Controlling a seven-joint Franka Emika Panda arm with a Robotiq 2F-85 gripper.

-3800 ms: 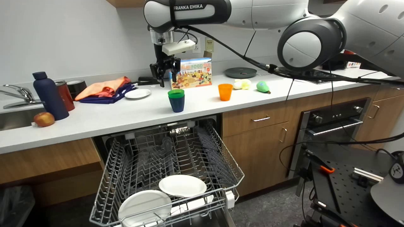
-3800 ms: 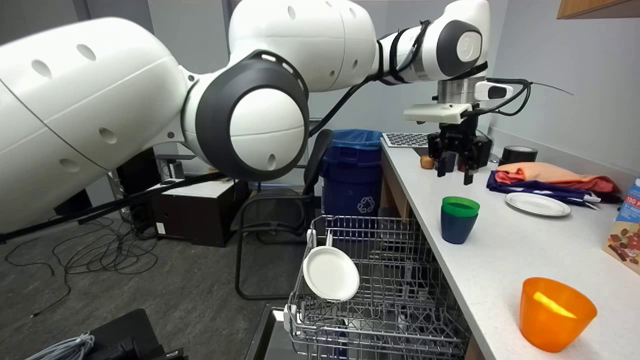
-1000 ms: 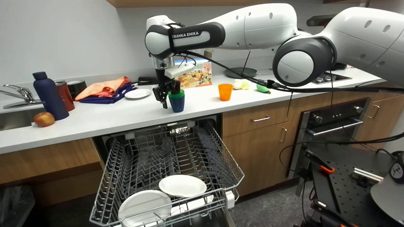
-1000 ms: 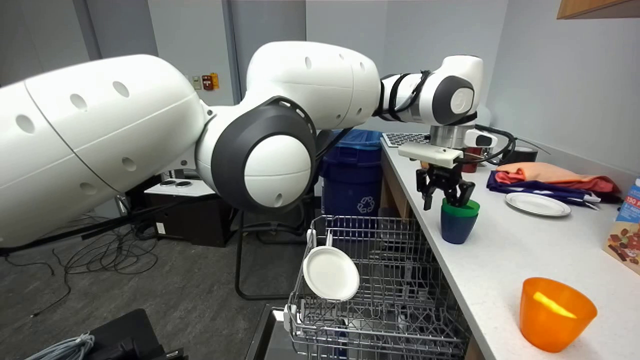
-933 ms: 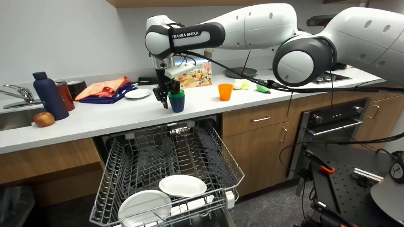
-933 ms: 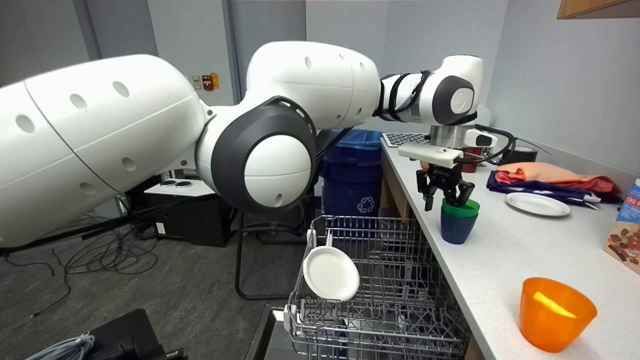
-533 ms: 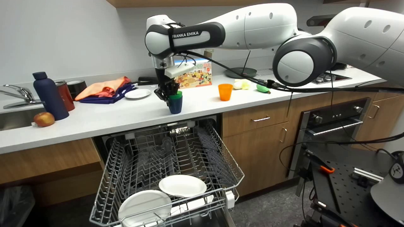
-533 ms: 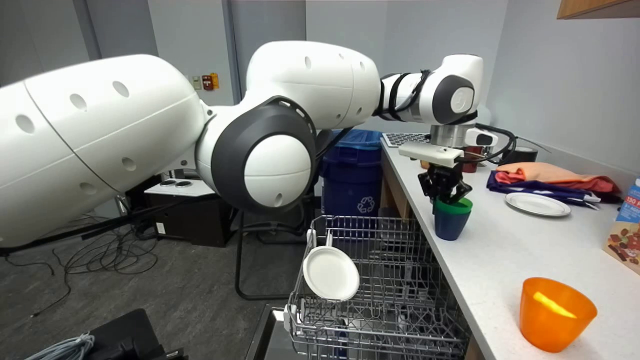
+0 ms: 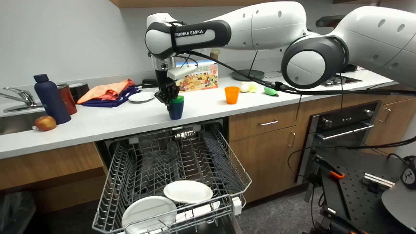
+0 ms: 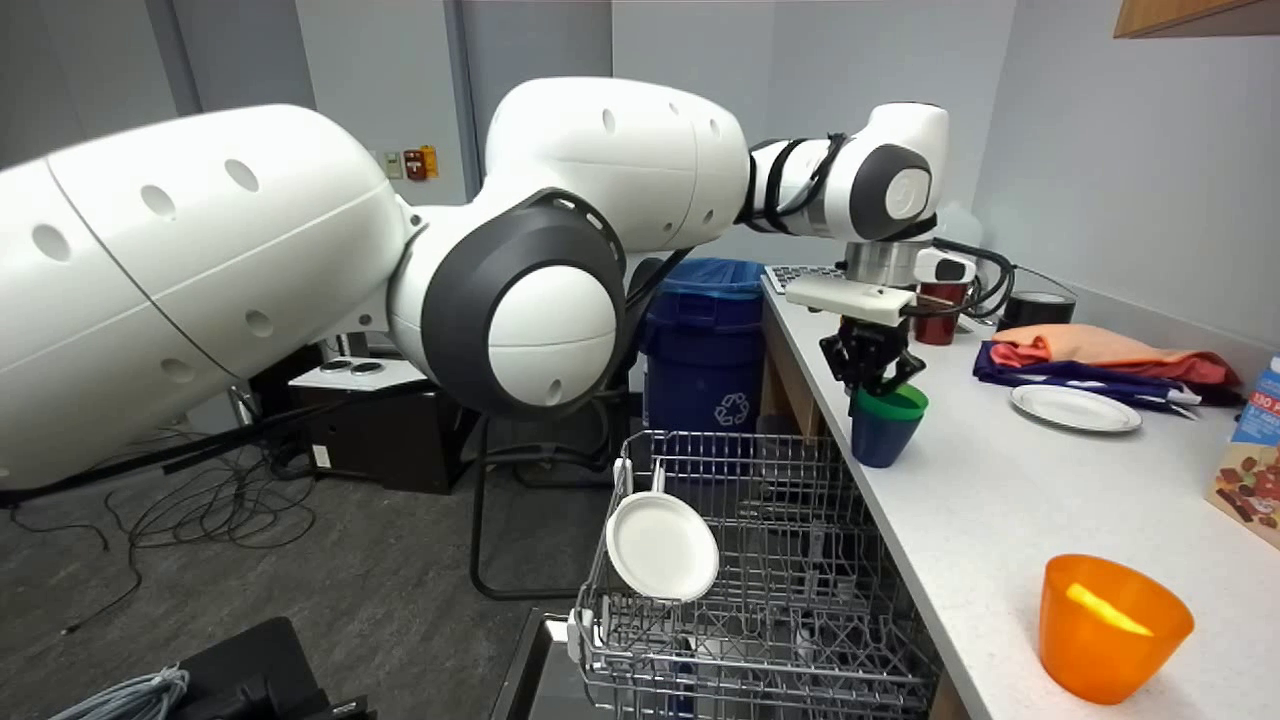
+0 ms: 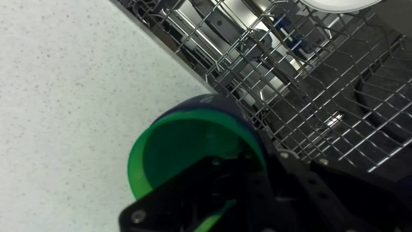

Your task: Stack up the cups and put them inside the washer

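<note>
Washer point(image 9: 191, 157): below the counter point(image 9: 206, 102), its grey wire rack point(image 10: 775, 600) drawn out away from the counter.
Nested cups point(image 9: 175, 110): near the counter edge, above the rear of the washer; the green cup point(image 11: 193, 137) sits inside the blue cup point(image 10: 882, 445), mouths up, the green rim standing higher.
Cup base: above the washer's rear; whether it touches the counter top cannot be told.
Gripper point(image 10: 867, 395): above the washer's rear, jaws closed on one side of the nested cups, one finger inside the green cup and its partner against the blue cup's outer wall.
White plates point(image 9: 188, 191): in the washer, toward the end of the wire rack farthest from the counter.
Orange tumbler point(image 9: 231, 95): upright on the counter, just right of the washer in an exterior view.
Dark-blue bottle point(image 9: 52, 99): on the counter, left of the washer in an exterior view.
Oven point(image 9: 341, 125): right of the washer, beyond a wooden cabinet point(image 9: 256, 169).
</note>
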